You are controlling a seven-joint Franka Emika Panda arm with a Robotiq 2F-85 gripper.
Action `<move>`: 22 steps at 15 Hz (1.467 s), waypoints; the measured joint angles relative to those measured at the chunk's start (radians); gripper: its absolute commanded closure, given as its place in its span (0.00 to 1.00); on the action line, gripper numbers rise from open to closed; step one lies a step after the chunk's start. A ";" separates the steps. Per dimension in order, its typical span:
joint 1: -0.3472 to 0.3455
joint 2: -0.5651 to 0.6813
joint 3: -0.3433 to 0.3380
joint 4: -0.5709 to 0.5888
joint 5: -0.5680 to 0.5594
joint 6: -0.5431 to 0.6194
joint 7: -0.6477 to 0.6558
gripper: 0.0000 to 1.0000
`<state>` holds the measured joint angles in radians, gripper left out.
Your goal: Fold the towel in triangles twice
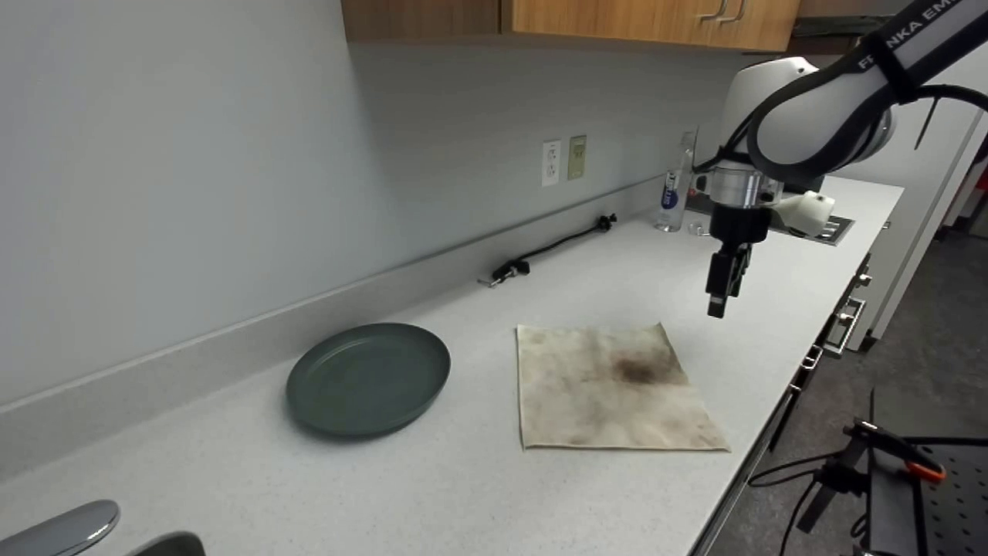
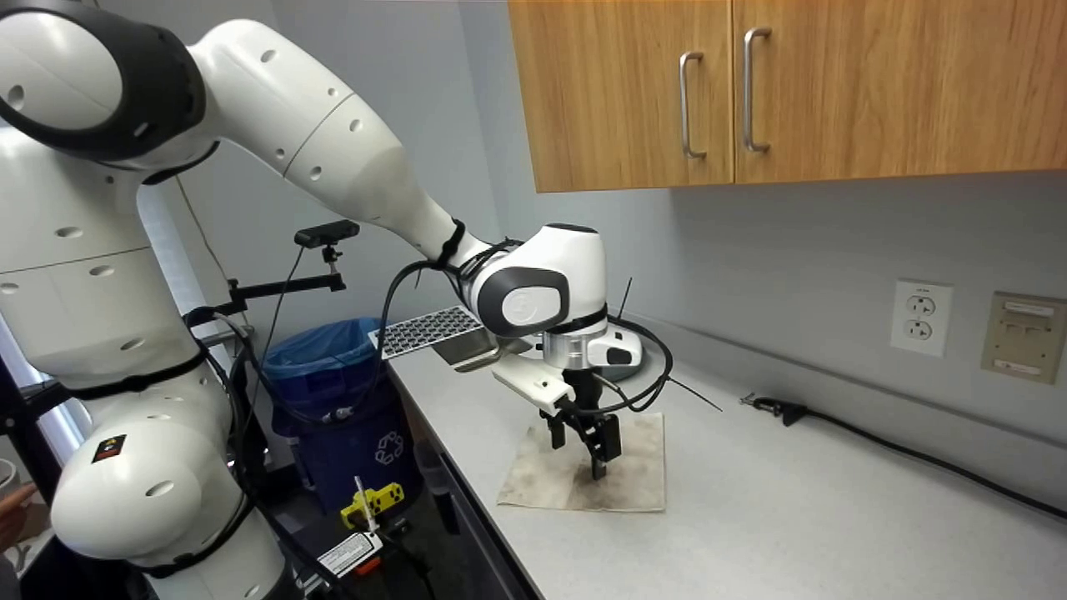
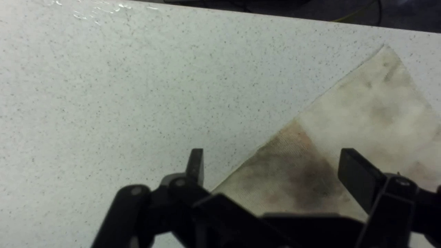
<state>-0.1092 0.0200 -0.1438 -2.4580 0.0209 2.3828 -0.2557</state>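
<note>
A beige towel with brown stains (image 1: 594,401) lies flat on the white counter in both exterior views; it also shows in an exterior view (image 2: 642,467) beneath the arm. In the wrist view the towel (image 3: 382,110) runs diagonally across the right side, with one corner near the counter edge. A darker stained part with a straight border lies between my fingers. My gripper (image 1: 722,300) hangs above the counter, pointing down, apart from the towel. In the wrist view my gripper (image 3: 270,162) has its fingers wide apart with nothing held. The gripper body hides the towel's lower part there.
A dark green plate (image 1: 369,378) lies beside the towel, toward the wall. A black cable with a clamp (image 1: 552,247) runs along the wall. A clear bottle (image 1: 671,197) stands behind the gripper. Wooden cabinets (image 2: 633,92) hang above. The counter's front edge (image 1: 722,494) runs near the towel.
</note>
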 measured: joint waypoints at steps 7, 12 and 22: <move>-0.016 0.122 0.004 0.051 0.255 0.138 -0.143 0.00; -0.059 0.214 0.016 0.102 0.261 0.170 -0.194 0.00; -0.128 0.374 0.087 0.218 0.261 0.205 -0.198 0.00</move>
<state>-0.2374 0.3937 -0.0564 -2.2400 0.2820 2.5875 -0.4539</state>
